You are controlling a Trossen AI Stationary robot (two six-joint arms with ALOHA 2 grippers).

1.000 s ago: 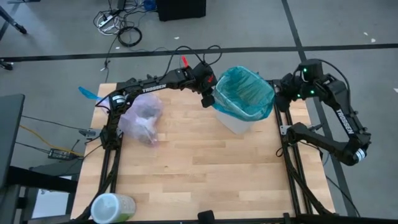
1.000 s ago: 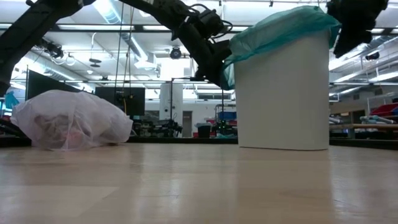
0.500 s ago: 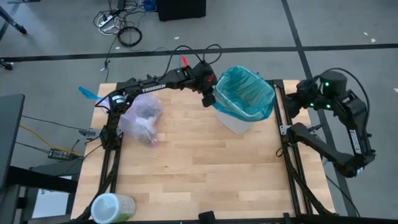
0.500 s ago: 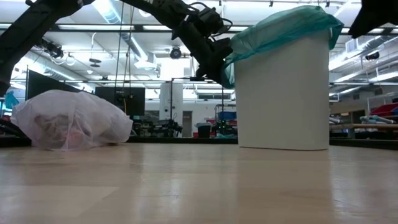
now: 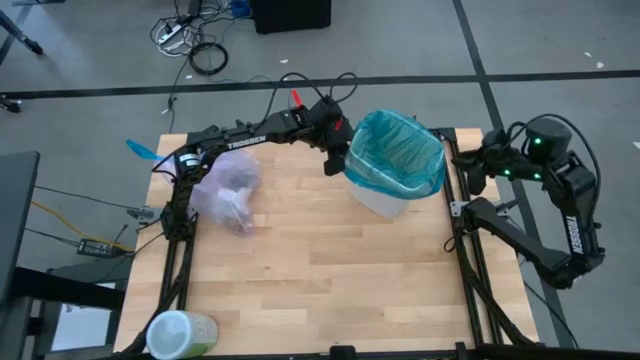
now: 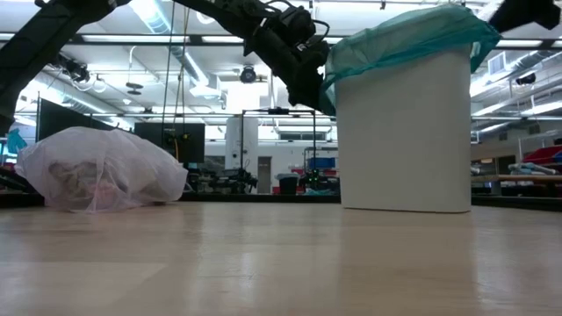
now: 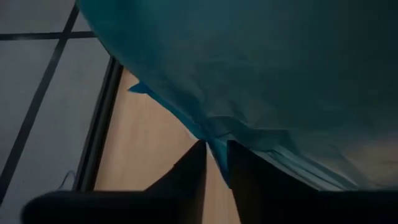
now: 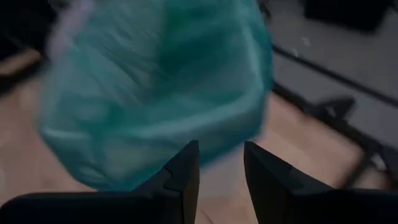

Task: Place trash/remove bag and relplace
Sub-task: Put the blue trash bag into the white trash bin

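Observation:
A white bin [image 5: 383, 203] stands at the table's far right, lined with a see-through teal bag [image 5: 395, 155] folded over its rim. My left gripper [image 5: 335, 162] is at the bin's left rim, fingers a narrow gap apart [image 7: 216, 165]. The filled translucent pink bag [image 5: 228, 190] lies on its side on the wood at the far left, with trash showing dimly through it [image 6: 83, 183]. My right gripper [image 5: 478, 172] hangs part open over the rail at the table's right edge, pointing at the bin, nothing between its fingers [image 8: 221, 165]. My left gripper comes at the bin's left side slanting downward. The teal bag's folded-over lower edge [image 7: 214, 144] runs down to the gap between the fingertips [image 7: 194, 163], and wood shows through that gap. I cannot tell whether the fingers touch the film.
A pale cylinder with a green end [image 5: 180, 333] lies at the table's near left corner. Bare wood [image 5: 330, 270] fills the middle and near part. Dark frame rails [image 5: 462, 250] run along both sides of the table.
My right gripper has drawn away from the bin's right rim and a little upward. The bin with its teal bag has shifted slightly toward the right edge. The pink bag has stayed where it was.

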